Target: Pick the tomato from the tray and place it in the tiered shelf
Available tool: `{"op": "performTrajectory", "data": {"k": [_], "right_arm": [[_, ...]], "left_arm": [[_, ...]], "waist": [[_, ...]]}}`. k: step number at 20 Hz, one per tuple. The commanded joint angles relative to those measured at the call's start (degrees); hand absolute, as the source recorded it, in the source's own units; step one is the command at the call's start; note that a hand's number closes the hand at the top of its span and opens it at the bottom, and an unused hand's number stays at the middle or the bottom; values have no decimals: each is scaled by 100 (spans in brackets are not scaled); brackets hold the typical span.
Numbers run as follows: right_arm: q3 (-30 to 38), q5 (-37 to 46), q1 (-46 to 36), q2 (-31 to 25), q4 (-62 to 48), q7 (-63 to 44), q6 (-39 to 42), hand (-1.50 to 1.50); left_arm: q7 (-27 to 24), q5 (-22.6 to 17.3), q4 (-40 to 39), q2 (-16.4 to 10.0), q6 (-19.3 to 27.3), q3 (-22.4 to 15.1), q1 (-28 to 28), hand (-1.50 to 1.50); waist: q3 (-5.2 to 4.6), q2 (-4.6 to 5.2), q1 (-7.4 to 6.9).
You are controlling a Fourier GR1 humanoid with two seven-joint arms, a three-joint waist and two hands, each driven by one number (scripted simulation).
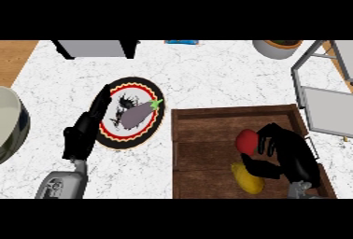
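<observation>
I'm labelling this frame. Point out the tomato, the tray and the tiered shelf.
tomato (244, 141), head view, its red left side.
tray (207, 150), head view, bare wooden floor.
tiered shelf (331, 112), head view, its grey flat panel.

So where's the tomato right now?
In the head view, the tomato is in the wooden tray at the right, cupped by the right hand, beside a yellow fruit.

**Black hands, grey forearms**

The left hand (84, 135) is glossy black, long and slim, and joins a light grey forearm (62, 184) with a rounded, metallic-looking casing. The right hand (293, 151) is the same black, bulkier in outline, with a grey wrist piece (302, 190)
</observation>
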State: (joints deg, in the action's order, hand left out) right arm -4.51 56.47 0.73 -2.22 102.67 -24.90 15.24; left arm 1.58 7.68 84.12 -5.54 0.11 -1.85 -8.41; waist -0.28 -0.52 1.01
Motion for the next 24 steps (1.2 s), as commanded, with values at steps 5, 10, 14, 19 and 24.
{"op": "performTrajectory", "data": {"k": [5,10,14,19,24], "right_arm": [[-486,-878,414,218,1931,-780,-943,150],[-753,-373,154,221,3323,-1924,-676,150],[-31,-48,-284,-33,3538,-2190,-370,150],[585,-269,-988,-554,3915,-2636,-16,150],[1455,-416,-2142,-1157,3256,-2918,115,150]], "left_arm": [[-26,-63,-218,29,-9,108,-249,0],[237,-76,-55,-62,-111,109,-294,0],[2,61,62,195,28,-133,-28,0],[91,18,-28,28,-32,40,-66,0],[356,20,249,52,-52,-25,-90,0]], "waist": [[24,32,-4],[21,33,-63],[23,40,-95],[22,30,-71],[25,36,-109]]}}
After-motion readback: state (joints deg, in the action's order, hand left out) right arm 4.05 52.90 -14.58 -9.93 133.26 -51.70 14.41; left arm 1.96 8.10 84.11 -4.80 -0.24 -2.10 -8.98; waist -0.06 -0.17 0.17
